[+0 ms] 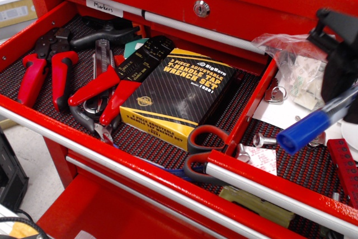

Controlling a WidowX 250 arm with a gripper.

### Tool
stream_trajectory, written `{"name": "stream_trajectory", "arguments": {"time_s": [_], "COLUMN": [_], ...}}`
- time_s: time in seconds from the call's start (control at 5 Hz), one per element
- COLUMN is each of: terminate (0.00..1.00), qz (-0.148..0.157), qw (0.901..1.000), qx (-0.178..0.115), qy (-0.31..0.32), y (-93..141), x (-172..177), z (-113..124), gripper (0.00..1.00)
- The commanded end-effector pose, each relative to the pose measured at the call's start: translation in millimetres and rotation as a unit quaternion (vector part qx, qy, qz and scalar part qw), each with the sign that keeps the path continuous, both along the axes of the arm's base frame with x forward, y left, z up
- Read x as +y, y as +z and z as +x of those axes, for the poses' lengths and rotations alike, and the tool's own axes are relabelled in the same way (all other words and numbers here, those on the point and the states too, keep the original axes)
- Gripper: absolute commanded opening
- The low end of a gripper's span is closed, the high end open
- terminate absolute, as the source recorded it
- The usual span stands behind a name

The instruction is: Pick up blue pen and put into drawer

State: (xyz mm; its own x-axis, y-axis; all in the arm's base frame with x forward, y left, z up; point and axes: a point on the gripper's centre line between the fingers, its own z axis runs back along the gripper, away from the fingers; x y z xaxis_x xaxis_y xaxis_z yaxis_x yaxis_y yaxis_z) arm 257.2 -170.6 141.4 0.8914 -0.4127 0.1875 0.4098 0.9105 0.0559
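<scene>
My black gripper (pixel 348 98) is at the right edge of the view, shut on the blue pen (pixel 311 127). The pen points down and to the left, blue cap lowest, its white barrel running up into the fingers. It hangs above the right-hand red drawer (pixel 263 182), over the red-black mesh liner (pixel 293 155) near the keys, which the pen partly hides. The pen is not touching the liner. A bolt (pixel 263 139), a clear plastic bag (pixel 293 62) and white paper (pixel 279 113) lie in this drawer.
The left drawer holds red-handled pliers (pixel 47 71), more red-handled tools (pixel 103 90), a black-yellow wrench box (pixel 179 96) and red-handled scissors (pixel 201 146). A red divider wall (pixel 251 107) separates the two drawers. A closed locked drawer (pixel 201 8) is above.
</scene>
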Motion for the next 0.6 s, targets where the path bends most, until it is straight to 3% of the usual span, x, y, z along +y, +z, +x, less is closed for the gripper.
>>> {"name": "stream_trajectory", "arguments": {"time_s": [0.0, 0.2, 0.4], "terminate": [0.00, 0.00, 1.00], "qz": [-0.048, -0.048, -0.048], "qw": [0.9980, 0.9980, 0.9980], "qx": [-0.020, -0.020, -0.020], "qy": [-0.037, -0.037, -0.037], "y": [12.3, 12.3, 12.3], "x": [7.9, 7.9, 7.9], "z": [6.8, 6.8, 6.8], "gripper": [1.00, 1.00, 1.00]}}
